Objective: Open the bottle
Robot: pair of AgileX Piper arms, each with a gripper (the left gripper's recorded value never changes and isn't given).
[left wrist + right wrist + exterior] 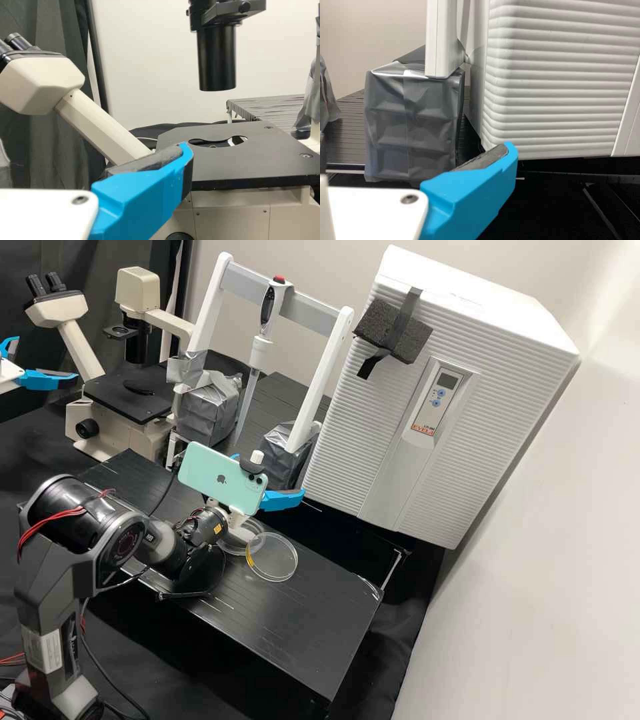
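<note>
A: Bottle (256, 457) — where from the jaws?
B: Cannot tell; no bottle is seen in any view.
A: Jaws?
B: Spread on the right, pinching nothing visible. Spread on the left gripper (40, 361) too, well apart, by the microscope (107, 407).
A: Nearer arm, then?
B: Cannot tell, with the bottle unseen. Likely calls for closing on the cap from the sides, across a vertical axis — cannot tell whether already between the fingers.
</note>
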